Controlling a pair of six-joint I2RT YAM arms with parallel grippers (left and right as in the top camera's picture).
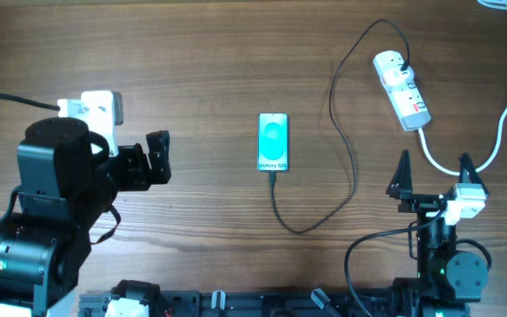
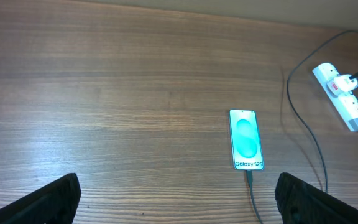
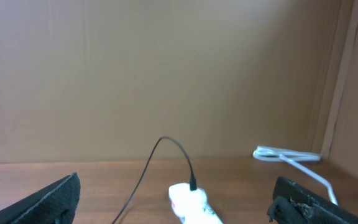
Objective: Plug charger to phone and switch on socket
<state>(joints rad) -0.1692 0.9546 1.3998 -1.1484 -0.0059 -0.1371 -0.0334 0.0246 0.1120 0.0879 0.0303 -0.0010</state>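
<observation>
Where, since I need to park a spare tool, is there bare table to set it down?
The widest bare stretch lies between the left gripper, jaws open, and the phone, running to the far edge. A narrower strip sits between the phone and the charger cable. The right side is crowded: socket, its white cord and the right gripper.

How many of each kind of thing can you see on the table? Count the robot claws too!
Phone: 1
Black charger cable: 1
White power strip: 1
Robot grippers: 2, the left gripper and the right gripper
Total: 5
</observation>
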